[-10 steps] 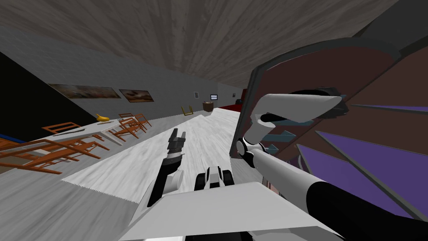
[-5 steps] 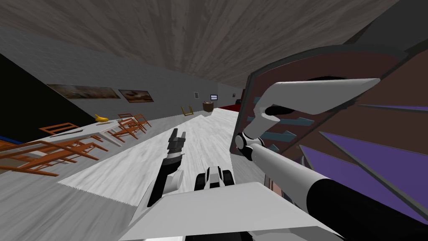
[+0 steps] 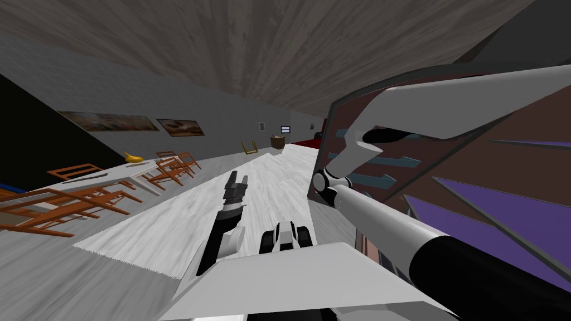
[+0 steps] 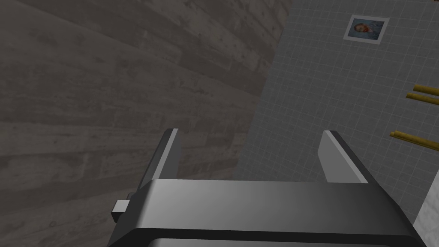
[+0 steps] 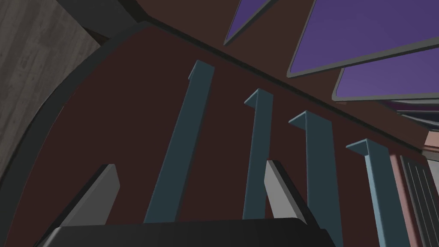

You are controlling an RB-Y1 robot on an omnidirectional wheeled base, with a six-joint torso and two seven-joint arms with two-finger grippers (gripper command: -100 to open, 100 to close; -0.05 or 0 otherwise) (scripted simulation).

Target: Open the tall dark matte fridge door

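Note:
The fridge door [image 3: 429, 147] stands swung open at my right, its dark red-brown inner face turned toward me and crossed by blue-grey rails [image 3: 385, 161]. My right arm reaches up along that face. In the right wrist view my right gripper [image 5: 190, 167] is open, with nothing between its fingers, and looks at the door's inner face [image 5: 107, 120] and its rails [image 5: 184, 141] from close by. Purple shelves [image 5: 356, 30] of the fridge's inside lie beyond the door [image 3: 490, 223]. My left gripper [image 3: 236, 181] hangs open over the floor, away from the fridge [image 4: 250, 132].
A white table [image 3: 111, 175] with several orange chairs [image 3: 61, 203] stands at the left, with a yellow object [image 3: 135, 157] on it. A pale rug [image 3: 184, 212] runs ahead. A black area [image 3: 33, 139] shows at the far left.
My right forearm has swung up and outward, toward the upper right. The door's edge has moved slightly left, so it stands a little wider. The left arm has not moved.

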